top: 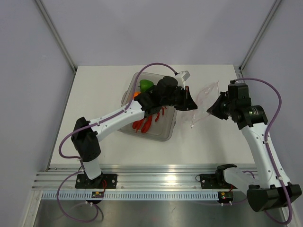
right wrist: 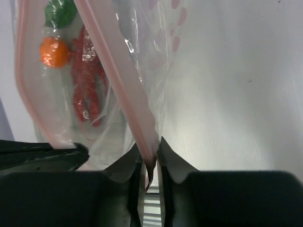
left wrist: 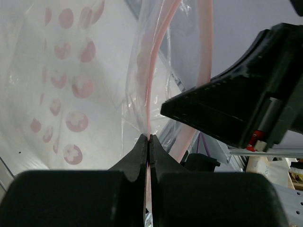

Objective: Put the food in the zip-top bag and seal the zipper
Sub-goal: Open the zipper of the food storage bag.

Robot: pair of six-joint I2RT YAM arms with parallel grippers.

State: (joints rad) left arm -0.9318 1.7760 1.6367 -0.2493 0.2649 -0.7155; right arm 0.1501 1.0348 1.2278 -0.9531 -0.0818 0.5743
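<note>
Top external view has the bag [top: 204, 97] held slack in the open gap right of the tray [top: 165, 128], strung between the left gripper [top: 191, 103] and the right gripper [top: 211, 109], which face each other close together; bare white table [top: 104, 90] lies to the left and in front, and grey walls [top: 28, 71] close in the back and sides. The left arm [top: 118, 116] stretches across the tray and covers part of it. All the food sits in that rigid clear tray, outside the bag: the glossy green pepper [top: 146, 85] at the far end, the round orange [top: 137, 94] just beside it, the long red lobster [top: 147, 122] nearer the arm bases. The left gripper is pinched tight and the right one is just closing on the zipper [right wrist: 120, 80], a thin pink strip along the bag's mouth, which bows open between them. The bag is floppy clear film, wrinkled, printed with pink dots
</note>
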